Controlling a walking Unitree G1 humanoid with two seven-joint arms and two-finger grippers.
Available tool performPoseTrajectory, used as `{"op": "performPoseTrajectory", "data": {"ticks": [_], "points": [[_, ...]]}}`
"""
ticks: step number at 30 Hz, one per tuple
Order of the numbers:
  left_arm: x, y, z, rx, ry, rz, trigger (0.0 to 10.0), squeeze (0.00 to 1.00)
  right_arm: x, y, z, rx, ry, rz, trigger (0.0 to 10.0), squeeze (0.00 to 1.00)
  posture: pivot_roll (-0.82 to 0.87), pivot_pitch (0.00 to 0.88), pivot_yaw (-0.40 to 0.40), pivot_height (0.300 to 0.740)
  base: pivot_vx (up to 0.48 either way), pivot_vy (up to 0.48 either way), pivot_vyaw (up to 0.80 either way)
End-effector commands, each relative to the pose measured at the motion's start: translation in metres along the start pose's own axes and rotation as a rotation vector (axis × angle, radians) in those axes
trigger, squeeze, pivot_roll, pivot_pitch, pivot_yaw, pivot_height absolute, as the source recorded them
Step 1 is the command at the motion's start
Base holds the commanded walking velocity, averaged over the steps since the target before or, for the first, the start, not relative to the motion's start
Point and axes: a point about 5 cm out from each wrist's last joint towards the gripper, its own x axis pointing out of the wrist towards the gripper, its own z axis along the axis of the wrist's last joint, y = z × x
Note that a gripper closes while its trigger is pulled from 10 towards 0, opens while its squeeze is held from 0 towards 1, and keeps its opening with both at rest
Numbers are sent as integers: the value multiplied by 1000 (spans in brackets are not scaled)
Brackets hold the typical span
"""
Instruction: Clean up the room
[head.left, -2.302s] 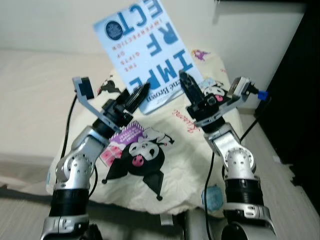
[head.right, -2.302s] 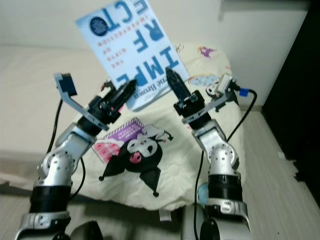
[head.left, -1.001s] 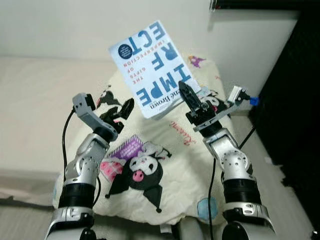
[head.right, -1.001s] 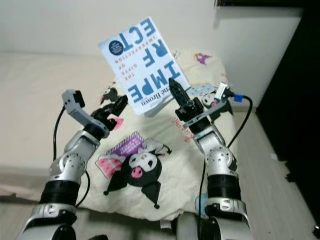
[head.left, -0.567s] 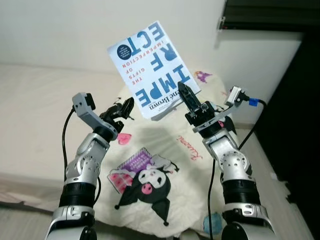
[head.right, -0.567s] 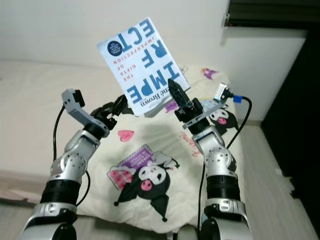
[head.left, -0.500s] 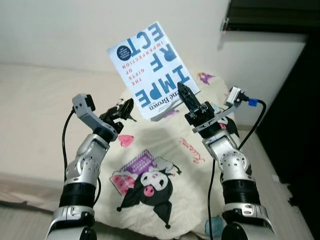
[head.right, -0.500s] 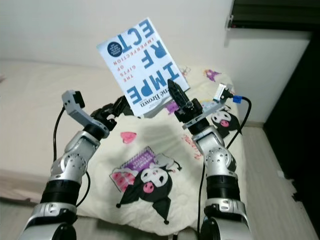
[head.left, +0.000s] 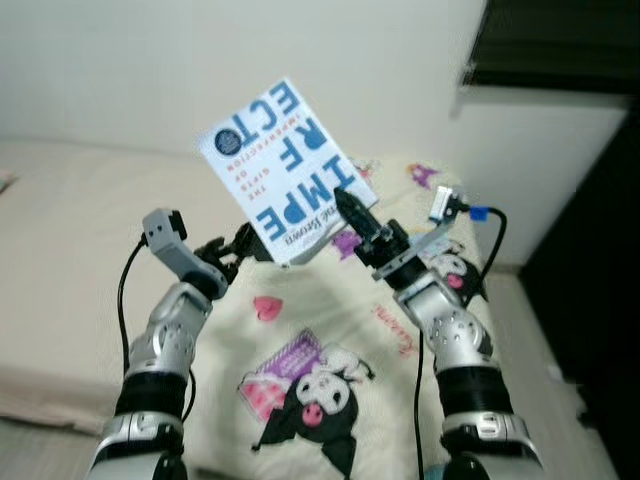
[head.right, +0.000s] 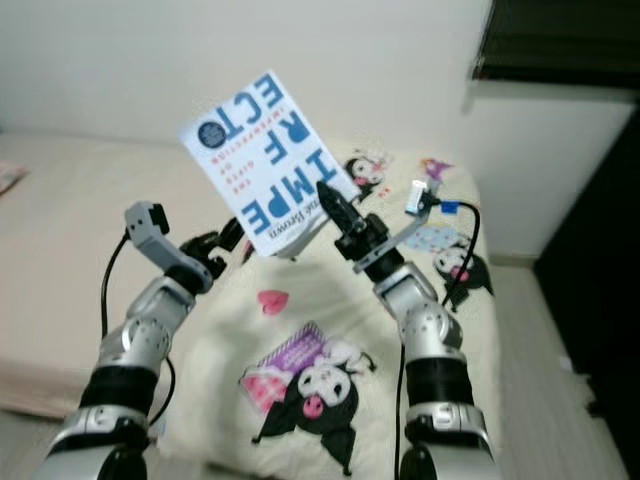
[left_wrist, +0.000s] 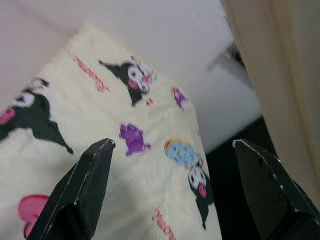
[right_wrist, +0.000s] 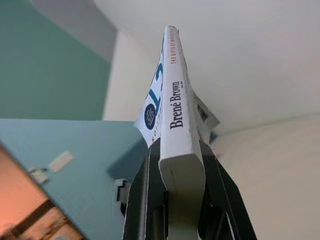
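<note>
while aloft over the blanket, book in right jaws

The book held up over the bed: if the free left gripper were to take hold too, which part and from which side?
Probably the book's free lower-left edge, approached from the robot's left. The right gripper clamps its lower right corner by the spine, and the book tilts upside down, cover toward the camera. The left gripper is open just beside that edge, over the blanket.
</note>
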Motion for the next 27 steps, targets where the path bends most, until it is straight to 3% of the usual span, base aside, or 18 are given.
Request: {"op": "performPoseTrajectory", "data": {"ticks": [1, 3, 5, 6, 8, 9, 11, 13, 14, 17, 22, 24, 27], "points": [[-8, 17, -7, 29, 16, 78, 10000, 0, -2, -6, -10, -44, 53, -40, 0, 0, -108, 0, -20, 735, 0, 0, 0], [-8, 17, -7, 29, 16, 78, 10000, 0, -2, -6, -10, -44, 53, -40, 0, 0, -108, 0, -20, 735, 0, 0, 0], [-25, 48, -20, 52, 44, 234, 10000, 0, -15, -19, -32, -89, 171, -121, 0, 0, -107, 0, -23, 740, 0, 0, 0], [-25, 48, -20, 52, 44, 234, 10000, 0, -15, -19, -32, -89, 171, -121, 0, 0, -107, 0, -23, 740, 0, 0, 0], [-48, 78, -30, 42, 73, 402, 10000, 0, -31, -31, -46, -124, 247, -202, 0, 0, -107, 0, -23, 740, 0, 0, 0], [-61, 93, -35, 58, 104, 493, 10000, 0, -41, -40, -53, -147, 295, -273, 9882, 0, -107, 0, -25, 740, 0, 0, 0], [-61, 93, -35, 58, 104, 493, 10000, 0, -41, -40, -53, -147, 295, -273, 9882, 0, -107, 0, -25, 740, 0, 0, 0], [-87, 116, -46, 135, 191, 643, 10000, 0, -62, -55, -62, -194, 373, -400, 10000, 0, -105, 0, -27, 740, 0, 0, 0], [-87, 116, -46, 135, 191, 643, 10000, 0, -62, -55, -62, -194, 373, -400, 10000, 0, -105, 0, -27, 740, 0, 0, 0], [-118, 136, -61, 229, 317, 790, 10000, 0, -83, -66, -68, -200, 406, -482, 10000, 0, -101, 0, -28, 740, 0, 0, 752], [-140, 145, -73, 258, 394, 857, 10000, 0, -90, -67, -71, -192, 405, -479, 10000, 0, -103, 0, -28, 740, 0, 0, 760], [-167, 150, -91, 284, 501, 903, 10000, 0, -93, -64, -76, -193, 406, -438, 10000, 0, -103, 0, -27, 740, 0, 0, 763], [-180, 151, -102, 300, 567, 914, 10000, 0, -91, -63, -77, -192, 393, -415, 10000, 0, -99, 0, -23, 740, 0, 0, 763]]}}
